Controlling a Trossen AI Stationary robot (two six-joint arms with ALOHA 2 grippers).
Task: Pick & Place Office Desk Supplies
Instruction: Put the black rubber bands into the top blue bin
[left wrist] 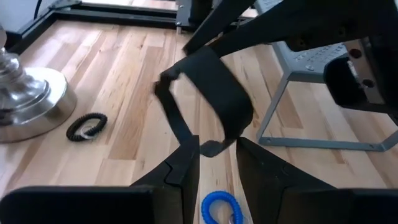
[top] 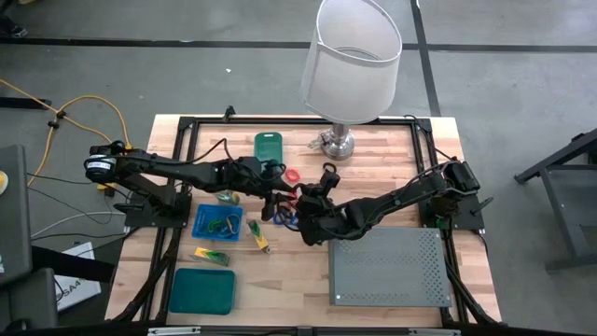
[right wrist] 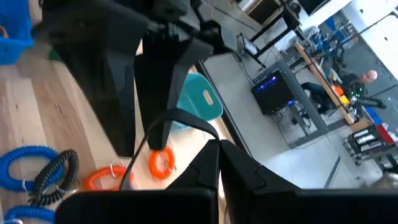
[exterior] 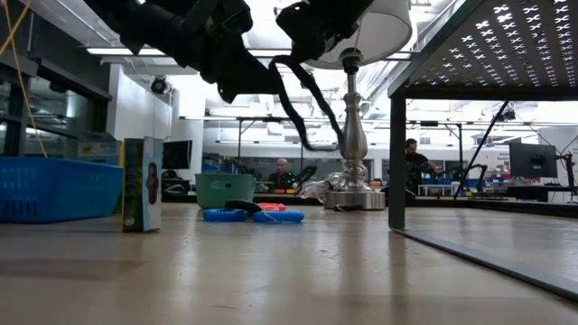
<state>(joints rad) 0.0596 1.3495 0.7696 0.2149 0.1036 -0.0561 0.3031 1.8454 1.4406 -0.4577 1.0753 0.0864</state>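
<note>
A pale wooden table [top: 280,280] carries a lamp [top: 350,56] at its far edge and a grey perforated box [top: 387,266] at its near right corner. Above mid-table, the left gripper [left wrist: 217,149] is part open at a black strap loop [left wrist: 208,93], held in the air by the right gripper. Blue coils [exterior: 226,215] lie below.

— What stands at the table's [top: 373,289] far edge?
— A white-shaded lamp [top: 350,56] on a chrome base.
— And toward the near right corner?
— A grey perforated flat box [top: 389,266], raised on legs.
</note>
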